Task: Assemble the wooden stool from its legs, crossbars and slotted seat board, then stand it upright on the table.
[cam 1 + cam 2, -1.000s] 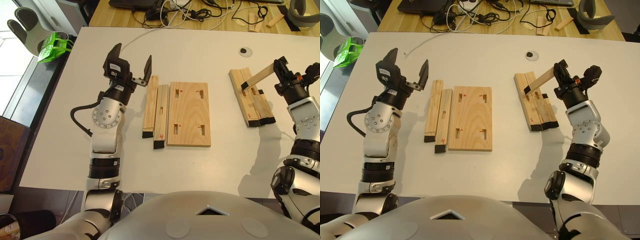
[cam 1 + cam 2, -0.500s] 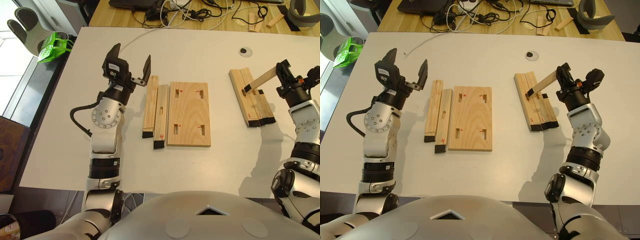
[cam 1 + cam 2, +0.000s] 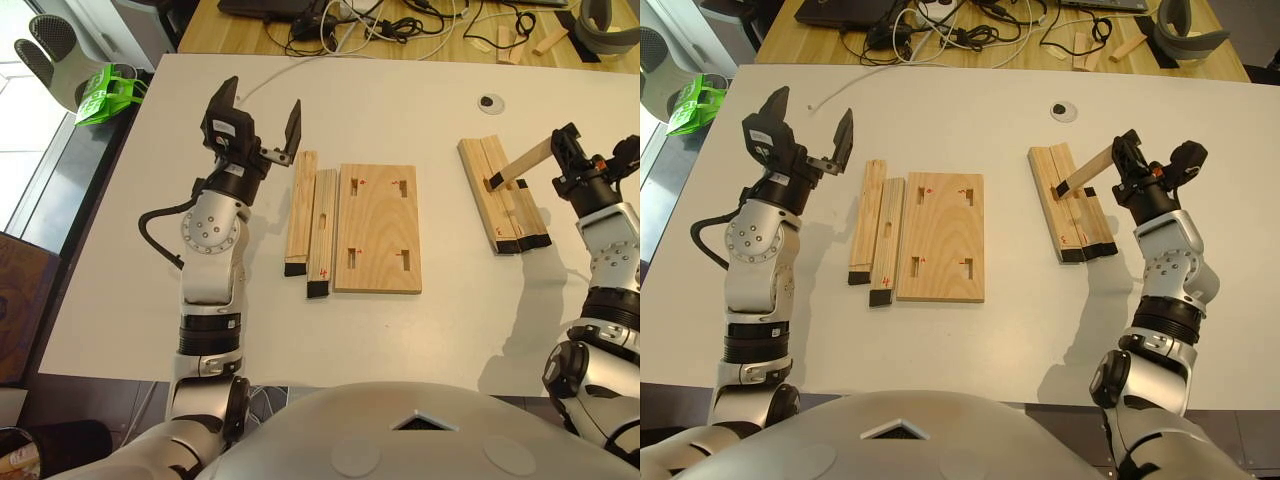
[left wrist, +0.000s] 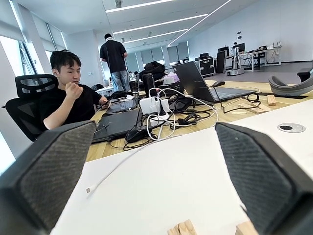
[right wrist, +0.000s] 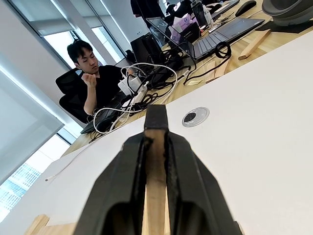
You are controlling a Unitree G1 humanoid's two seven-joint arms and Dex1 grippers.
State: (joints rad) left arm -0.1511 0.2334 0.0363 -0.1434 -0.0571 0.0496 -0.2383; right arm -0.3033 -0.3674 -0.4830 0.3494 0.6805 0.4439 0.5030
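The slotted seat board [image 3: 377, 228] lies flat mid-table. Two legs [image 3: 300, 208] [image 3: 323, 232] lie side by side just left of it. My left gripper [image 3: 258, 125] is held open above the far end of those legs, nothing between its pads [image 4: 49, 171]. More legs lie as a pile [image 3: 503, 205] to the right of the board. My right gripper [image 3: 566, 152] is shut on a crossbar [image 3: 520, 165]. The crossbar slants down to the left, and its black-tipped end meets the pile. In the right wrist view the crossbar [image 5: 155, 161] runs between the fingers.
A round cable grommet [image 3: 489, 101] sits in the table beyond the pile. A white cable [image 3: 285, 72] trails over the far left of the table. A green bag [image 3: 108, 95] hangs off the left edge. The wooden desk [image 3: 250, 25] behind carries laptops, cables and spare wood pieces [image 3: 510, 45].
My right gripper has moved slightly right and down, bringing the crossbar's black end lower onto the pile. My left gripper has lifted and tipped up a little, still open.
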